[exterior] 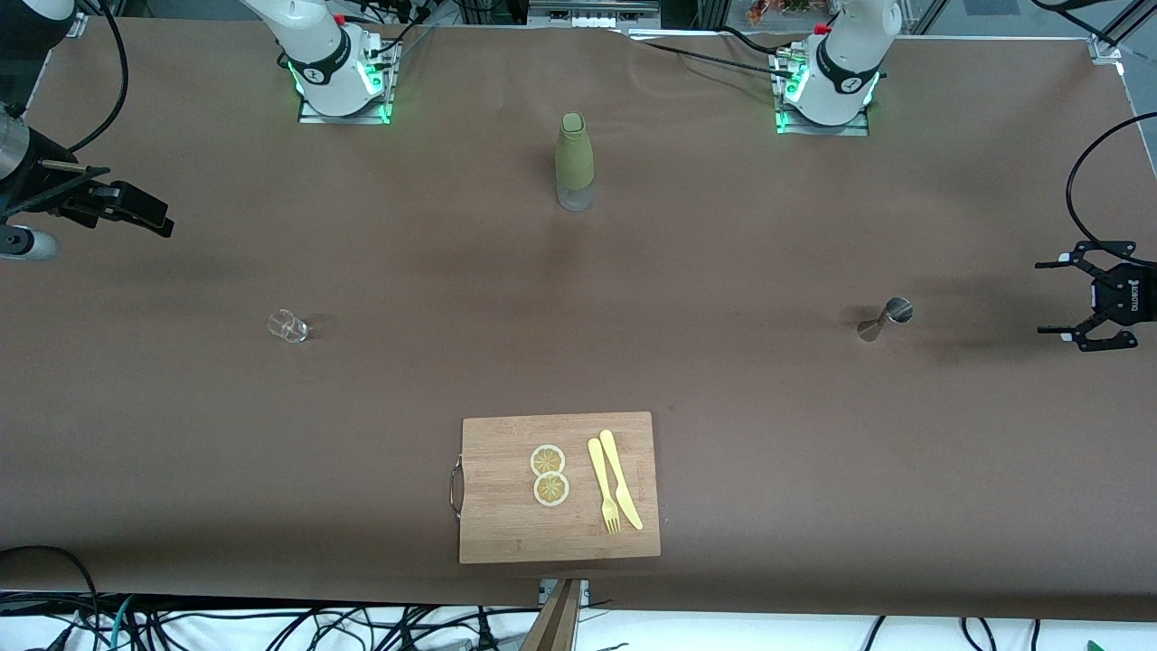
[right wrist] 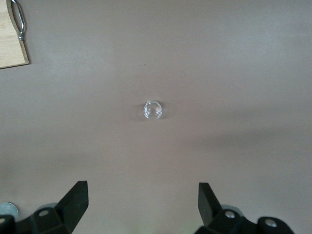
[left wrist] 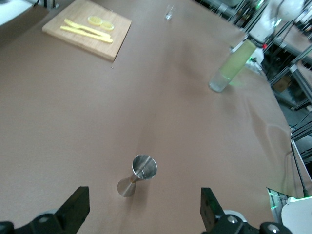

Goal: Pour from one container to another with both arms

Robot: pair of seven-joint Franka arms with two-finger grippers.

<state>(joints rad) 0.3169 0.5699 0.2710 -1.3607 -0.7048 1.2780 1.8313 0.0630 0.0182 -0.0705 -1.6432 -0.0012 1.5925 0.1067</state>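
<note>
Steel jigger [exterior: 885,319] stood mid-right of frame, small clear glass [exterior: 288,326] mid-left. Left gripper [exterior: 1076,296] at right edge, right gripper [exterior: 136,210] upper left, both wide open, empty.

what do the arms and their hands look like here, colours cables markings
Both arms are white with dark joint rings, on metal base plates lit green, black cables trailing off. The left hand is black and skeletal, with white lettering on its body. The right hand is black too, below a silver wrist section.
</note>
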